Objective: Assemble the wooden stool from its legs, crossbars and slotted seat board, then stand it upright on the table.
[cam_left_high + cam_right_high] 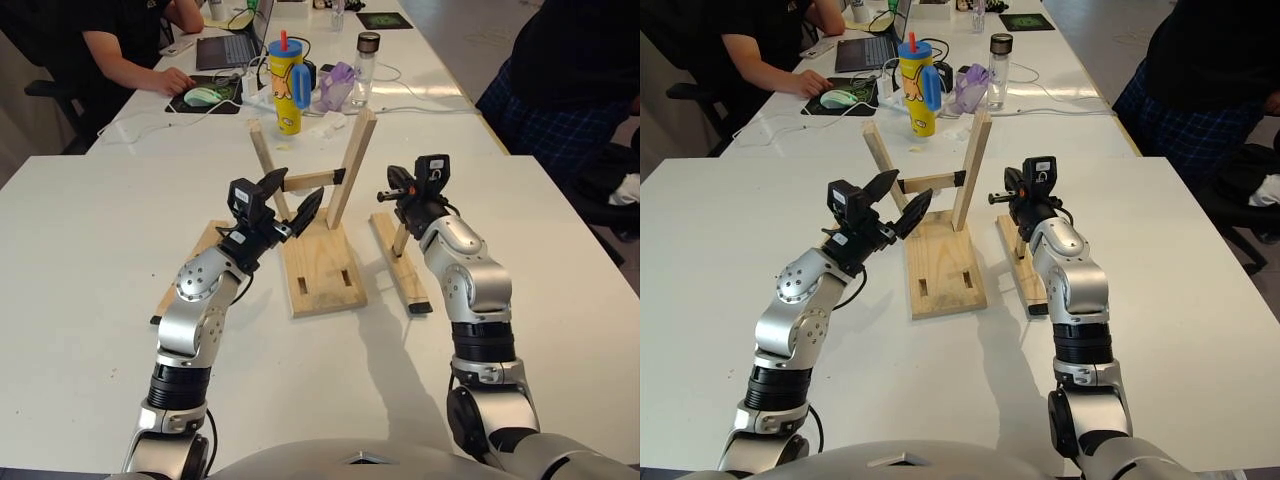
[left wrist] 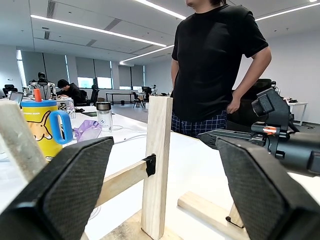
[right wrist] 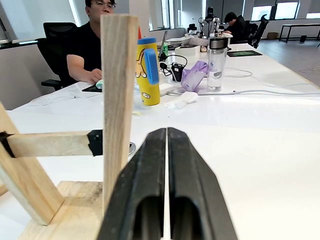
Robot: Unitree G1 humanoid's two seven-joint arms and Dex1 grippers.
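White table [image 1: 90,260], cluttered desk [image 1: 430,75] behind. My left gripper [image 1: 292,196] gapes beside the legs [image 1: 352,165]; right gripper [image 1: 391,187] clenched, seemingly empty.

Far white table [image 1: 440,118], clutter along its near edge.
- Yellow cup [image 1: 286,88]: upright, centre, blue handle, red straw on top.
- Crumpled purple bag [image 1: 336,86]: just right of the cup.
- Clear bottle [image 1: 363,68]: upright, dark cap, right of the bag and touching or nearly touching it.
- White tissue [image 1: 325,124]: crumpled, on the near side of the bag.
- Dark mouse pad [image 1: 182,104]: left of the cup, with a pale green mouse [image 1: 205,96] on it.
- Laptop [image 1: 232,45]: open, farther back on the left.
- White cable [image 1: 425,98]: runs right from the bottle.
- Dark mat [image 1: 383,20]: flat, at the far end.
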